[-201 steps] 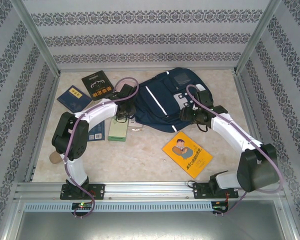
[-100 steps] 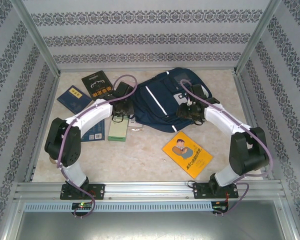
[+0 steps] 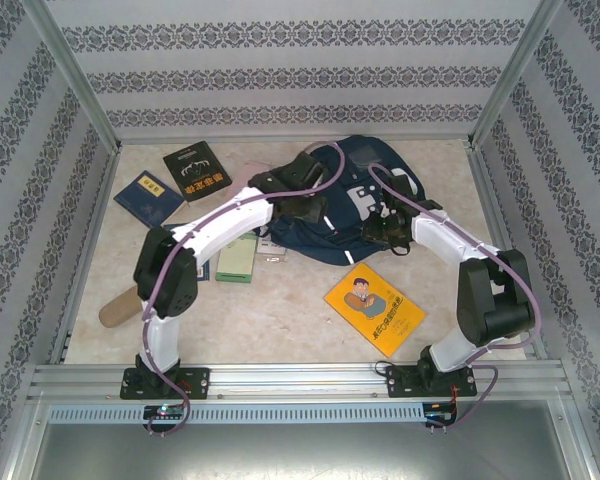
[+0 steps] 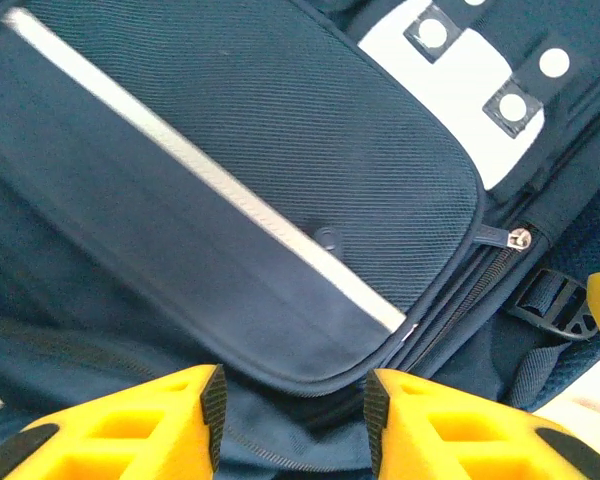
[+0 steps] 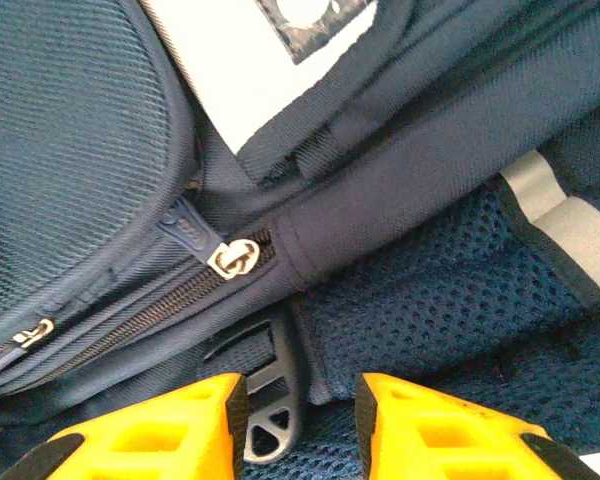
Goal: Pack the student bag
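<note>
Hovering over the student bag (image 3: 335,238), which lies flat by the middle of the tabletop's (image 3: 280,310) far edge, your left claw (image 4: 295,385) stands part-open above the front pocket (image 4: 230,180) with nothing between its jaws. I'd judge it is placed there to pin the fabric. Your right claw (image 5: 302,395) is also part-open and grips nothing that shows. It sits just short of the zipper pull (image 5: 232,256), likely lined up to open the main compartment for the yellow book (image 3: 374,308) lying toward the near edge.

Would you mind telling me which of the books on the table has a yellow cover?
The cartoon-covered book just nearer than the student bag, on the right; the black book and blue book lie at the far left.
</note>
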Motion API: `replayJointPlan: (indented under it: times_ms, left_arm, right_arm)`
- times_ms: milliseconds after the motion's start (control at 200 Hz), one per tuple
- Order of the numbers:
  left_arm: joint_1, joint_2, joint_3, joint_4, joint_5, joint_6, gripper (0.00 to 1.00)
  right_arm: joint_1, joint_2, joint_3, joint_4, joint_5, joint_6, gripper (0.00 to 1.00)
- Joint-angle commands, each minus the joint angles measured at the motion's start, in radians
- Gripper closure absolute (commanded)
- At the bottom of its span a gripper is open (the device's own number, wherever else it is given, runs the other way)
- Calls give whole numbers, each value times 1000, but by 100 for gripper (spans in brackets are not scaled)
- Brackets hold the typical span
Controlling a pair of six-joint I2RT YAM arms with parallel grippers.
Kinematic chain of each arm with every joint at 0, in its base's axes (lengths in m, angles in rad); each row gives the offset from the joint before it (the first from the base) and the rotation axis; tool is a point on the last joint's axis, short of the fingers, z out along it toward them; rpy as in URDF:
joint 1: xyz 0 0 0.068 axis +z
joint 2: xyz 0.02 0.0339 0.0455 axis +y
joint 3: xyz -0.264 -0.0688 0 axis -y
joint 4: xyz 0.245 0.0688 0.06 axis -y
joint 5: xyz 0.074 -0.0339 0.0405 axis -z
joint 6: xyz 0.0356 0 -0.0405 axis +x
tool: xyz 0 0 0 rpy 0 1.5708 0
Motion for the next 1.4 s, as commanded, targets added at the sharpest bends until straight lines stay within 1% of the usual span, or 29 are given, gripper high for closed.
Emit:
replayJointPlan:
  times_ms: [0,65,150,255,405,540,615,689,814,874,959,1039,1279,1339,1394]
  left_arm:
    - [-24,51,65,-76,19,56,57]
    - [-37,81,89,-78,30,72,57]
    - [-50,123,126,-93,26,84,56]
    - [-61,162,163,-112,51,114,56]
    - [-85,189,192,-124,56,144,56]
    - [-107,193,206,-129,102,161,56]
    - [-130,192,206,-121,120,183,56]
    - [-155,202,208,-117,110,210,57]
    - [-173,246,245,-150,83,227,58]
    - [-176,259,253,-161,70,224,60]
    - [-176,257,241,-156,76,220,59]
    - [-177,261,230,-151,90,220,57]
    - [-182,261,201,-149,94,198,57]
    - [-182,253,193,-144,93,191,57]
    - [-182,241,184,-140,86,183,57]
  right_arm:
    - [-11,-10,-35,-4,-15,21,64]
    - [-12,-6,-50,1,-20,20,64]
    - [-16,2,-63,3,-24,18,66]
    - [-21,7,-68,0,-31,15,66]
    - [-27,-4,-64,0,-49,13,64]
    - [-35,-60,-62,-9,-44,27,62]
    - [-51,-109,-70,-17,-22,37,56]
    - [-81,-151,-81,-28,-8,49,56]
    - [-124,-195,-109,-24,-23,48,56]
    - [-131,-192,-117,-23,-42,43,56]
    - [-134,-177,-120,-25,-49,44,55]
    - [-148,-158,-126,-18,-68,60,49]
    - [-188,-52,-133,83,-155,140,46]
    - [-189,-26,-136,103,-164,148,48]
    - [-191,-13,-139,103,-170,148,59]
